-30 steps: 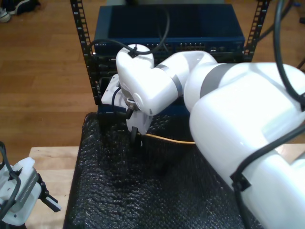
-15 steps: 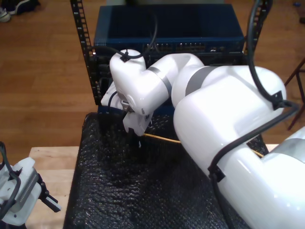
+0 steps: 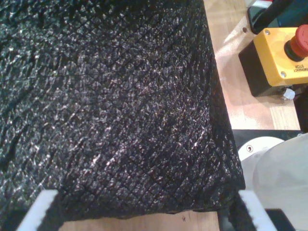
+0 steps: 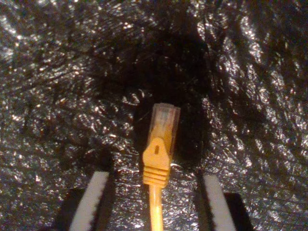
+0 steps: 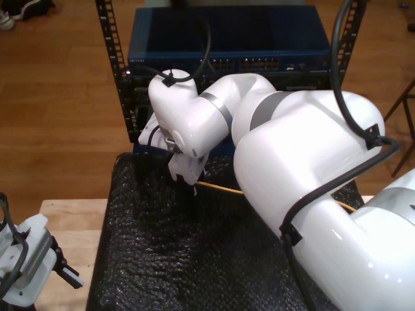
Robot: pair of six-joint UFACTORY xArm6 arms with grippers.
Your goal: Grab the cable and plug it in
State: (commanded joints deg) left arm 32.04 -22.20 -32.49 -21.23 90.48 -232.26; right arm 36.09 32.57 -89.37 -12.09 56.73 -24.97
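Cable [image 4: 157,159] between perhaps-open second hand [image 4: 153,202].

the cable [image 5: 220,189] lies on the mat [image 5: 162,259] that covers the bench [image 5: 68,223], its plug [image 4: 163,120] between the fingers [image 4: 91,197] of my second pincer [image 4: 153,197]. behind the mat stands the rack [image 5: 227,58]. my first pincer [image 5: 61,272] sits at the exterior view's lower left.

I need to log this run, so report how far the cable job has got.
Done: my second gripper is down over the yellow network cable on the black padded mat, its clear plug between the open fingers. In hand: closing on it. Left: lifting it and plugging it into the blue rack unit. My first gripper waits aside.
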